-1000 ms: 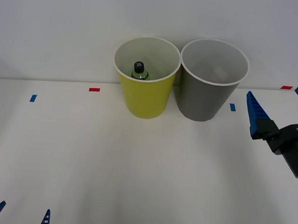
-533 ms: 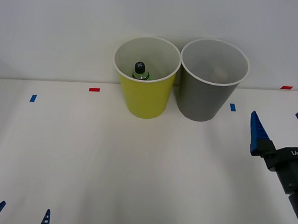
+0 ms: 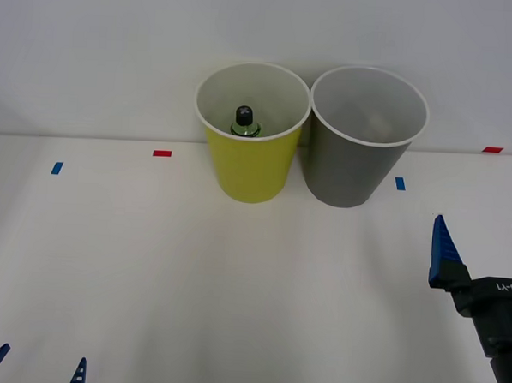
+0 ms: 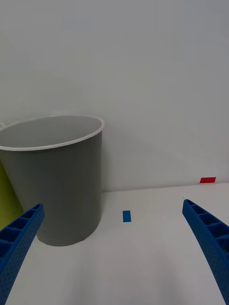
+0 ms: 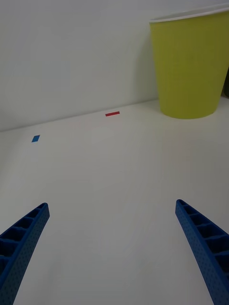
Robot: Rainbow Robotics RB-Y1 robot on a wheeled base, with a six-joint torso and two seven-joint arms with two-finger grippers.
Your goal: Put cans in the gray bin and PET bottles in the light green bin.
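Inside light green bin [image 3: 250,170] — PET bottle [image 3: 244,121] (black cap); right gripper [image 3: 482,246] fingers wide, housing print reads "RB-Y1".

- Right pincer [image 3: 480,250] at the right edge, fingers spread wide, pointing forward, holding nothing.
- Left pincer [image 3: 34,370] low at the near-left corner, fingers apart, parked.

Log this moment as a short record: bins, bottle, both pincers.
green bin: on the table, touching or nearly touching the gray one
gray bin: to the green bin's right, contents not discernible
bottle: upright inside the green bin, black cap showing
right pincer: open, empty, over the table right of the gray bin
left pincer: open, empty, at the near left edge
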